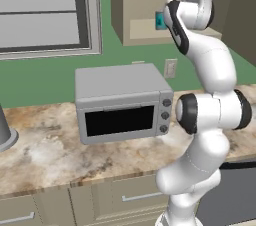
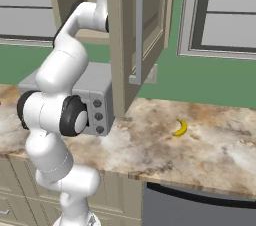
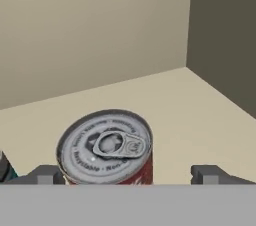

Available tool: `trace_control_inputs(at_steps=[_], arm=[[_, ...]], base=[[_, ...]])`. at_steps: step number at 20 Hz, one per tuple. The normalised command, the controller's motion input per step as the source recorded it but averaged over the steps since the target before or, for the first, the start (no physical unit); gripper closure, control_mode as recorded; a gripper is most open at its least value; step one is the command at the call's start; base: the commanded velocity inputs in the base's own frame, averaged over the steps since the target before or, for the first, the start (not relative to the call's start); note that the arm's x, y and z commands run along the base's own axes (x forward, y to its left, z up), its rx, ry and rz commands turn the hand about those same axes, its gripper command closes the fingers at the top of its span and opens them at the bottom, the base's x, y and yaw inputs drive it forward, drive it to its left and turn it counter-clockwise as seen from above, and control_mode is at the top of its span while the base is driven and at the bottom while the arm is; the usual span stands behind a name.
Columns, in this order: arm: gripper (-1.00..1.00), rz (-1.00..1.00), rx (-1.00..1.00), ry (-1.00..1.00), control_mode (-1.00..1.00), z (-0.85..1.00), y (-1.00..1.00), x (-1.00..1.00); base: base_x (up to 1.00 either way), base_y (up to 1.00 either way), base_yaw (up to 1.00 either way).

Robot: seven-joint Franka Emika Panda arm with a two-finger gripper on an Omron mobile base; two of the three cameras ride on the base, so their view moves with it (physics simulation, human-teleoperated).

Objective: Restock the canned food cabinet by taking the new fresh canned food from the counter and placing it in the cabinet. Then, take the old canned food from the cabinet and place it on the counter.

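The old canned food (image 3: 105,147), a can with a silvery pull-tab lid and a red side, stands upright on the pale shelf (image 3: 190,115) inside the cabinet (image 1: 145,0). My gripper (image 3: 127,175) is open just above it. The can sits between the two fingertips (image 3: 47,174), closer to the left one, with a wide gap on the right. A sliver of the new fresh canned food (image 3: 5,170) shows at the left edge of the hand view; the teal can (image 1: 160,20) stands on the shelf beside my arm. The marbled counter (image 1: 50,150) runs below.
A grey toaster oven (image 1: 122,102) stands on the counter under the cabinet. The open cabinet door (image 2: 135,25) juts out toward the base. A banana (image 2: 181,128) lies on the counter to the right. Drawers (image 1: 135,195) and a dark appliance (image 2: 200,205) sit below.
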Motion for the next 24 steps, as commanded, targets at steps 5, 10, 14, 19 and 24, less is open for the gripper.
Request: trace_control_inputs(at_steps=[5,10,14,19,24], arm=[[1.0,0.0,0.0,0.0,-1.0,-0.2,0.0,0.03],[1.0,0.0,0.0,0.0,-1.0,-0.07,0.0,0.0],[1.0,0.0,0.0,0.0,-1.0,0.0,0.0,-0.07],[1.0,0.0,0.0,-0.06,-1.0,0.26,0.0,-0.94],[1.0,0.04,-0.01,-0.06,-1.0,0.15,0.13,-1.0]], base=[[0.0,0.0,0.0],[0.0,0.0,0.0],[0.0,0.0,0.0],[0.0,0.0,0.0],[0.0,0.0,0.0]])
